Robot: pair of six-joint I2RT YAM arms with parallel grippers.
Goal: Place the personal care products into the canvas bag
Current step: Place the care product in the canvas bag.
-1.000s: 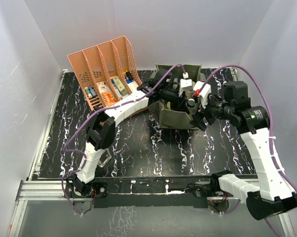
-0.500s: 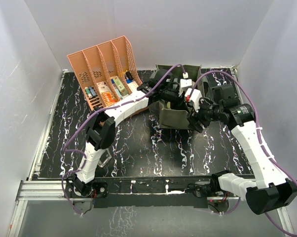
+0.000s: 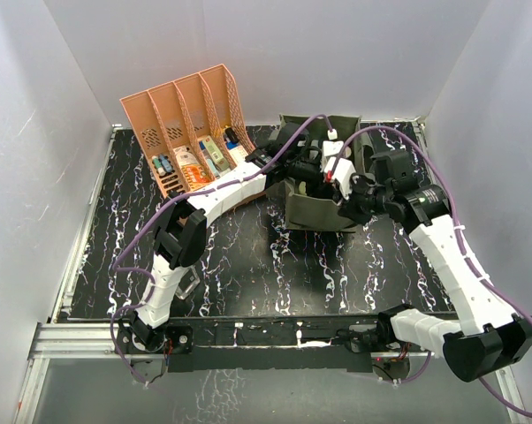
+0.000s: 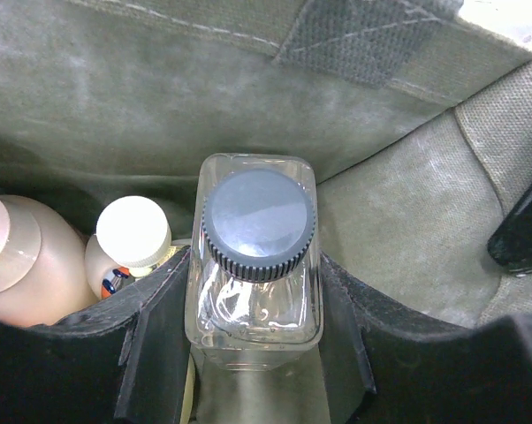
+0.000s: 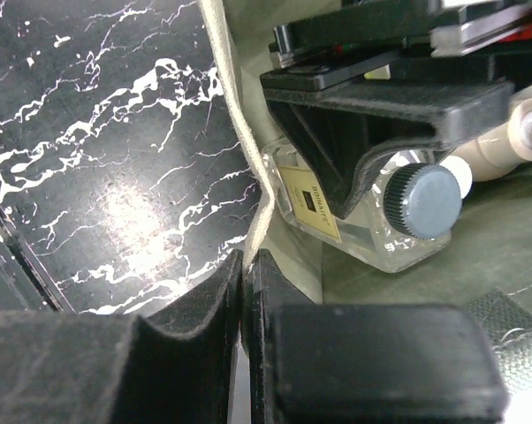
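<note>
The olive canvas bag [image 3: 312,215] stands open at the table's middle back. Inside it, my left gripper [image 4: 253,329] is shut on a clear square bottle [image 4: 259,283] with a dark ribbed cap, held upright between the black pads. Beside it in the bag stand a tan pump bottle [image 4: 23,265] and a white-capped bottle [image 4: 132,234]. My right gripper [image 5: 247,265] is shut on the bag's pale rim [image 5: 235,106] at its right side, pinching the fabric. The right wrist view also has the clear bottle [image 5: 372,234] under the left fingers [image 5: 372,115]. From above, both grippers [image 3: 323,172] [image 3: 347,210] meet at the bag.
A salmon-orange slotted rack [image 3: 182,124] lies at the back left, holding small colourful boxes and tubes [image 3: 195,163]. White walls close in the black marbled table [image 3: 248,265] on three sides. Purple cables arc over both arms.
My right arm has swung left to the bag's right side and its jaws have shut on the rim. The left gripper has stayed in the bag with the bottle.
</note>
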